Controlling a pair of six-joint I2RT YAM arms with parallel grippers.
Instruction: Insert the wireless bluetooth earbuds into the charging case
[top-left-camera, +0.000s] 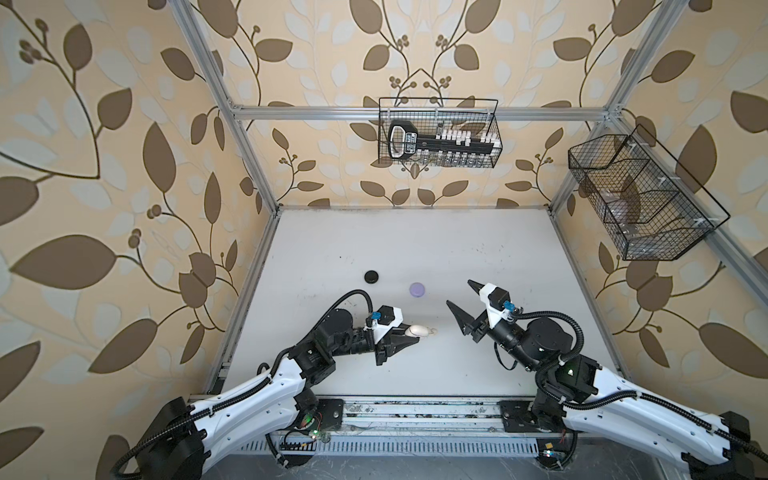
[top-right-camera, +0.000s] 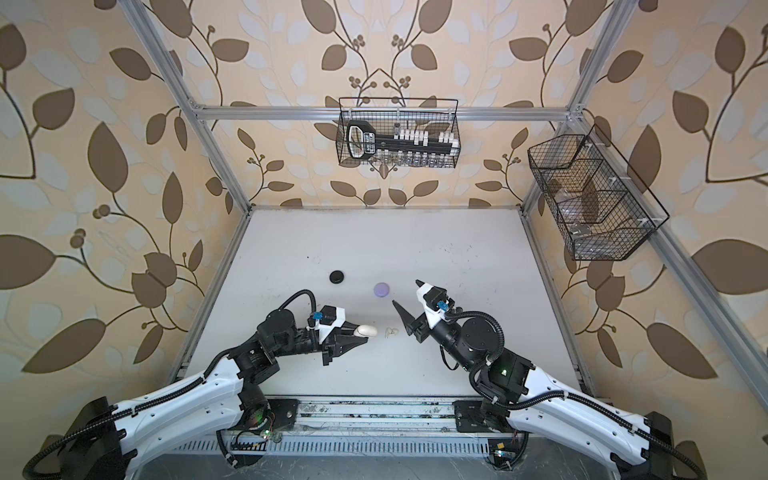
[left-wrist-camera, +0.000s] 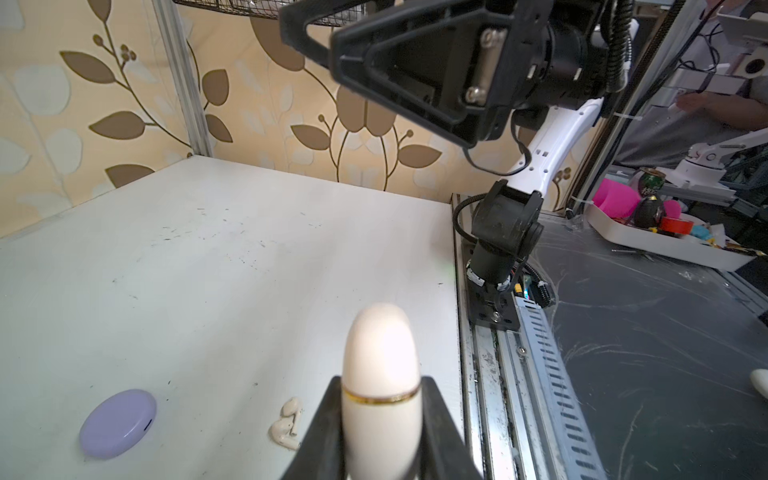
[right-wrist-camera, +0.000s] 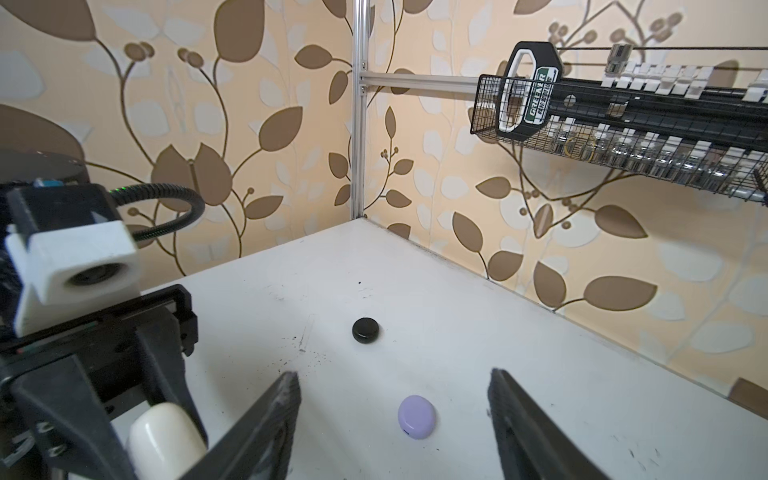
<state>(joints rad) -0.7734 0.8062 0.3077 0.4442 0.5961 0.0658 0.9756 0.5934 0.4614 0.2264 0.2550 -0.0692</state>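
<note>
My left gripper (top-left-camera: 411, 334) (left-wrist-camera: 381, 380) is shut on a cream-white charging case (top-left-camera: 420, 331) (left-wrist-camera: 380, 353). The case is held on edge well above the table, its lid closed along a gold seam. Two cream-white earbuds (top-left-camera: 432, 331) (top-right-camera: 391, 331) (left-wrist-camera: 286, 424) lie together on the table lower than the case's tip. My right gripper (top-left-camera: 459, 292) (right-wrist-camera: 392, 374) hangs open and empty above the table, to the right of the earbuds. A closed lavender case (top-left-camera: 417, 289) (right-wrist-camera: 417, 417) and a closed black case (top-left-camera: 372, 276) (right-wrist-camera: 365, 330) lie farther back.
The white table (top-left-camera: 415, 241) is walled by aluminium posts and patterned panels. A wire basket (top-left-camera: 438, 133) with a tool hangs on the back wall. Another wire basket (top-left-camera: 640, 199) hangs on the right wall. The arm bases stand along the front rail (top-left-camera: 415, 409).
</note>
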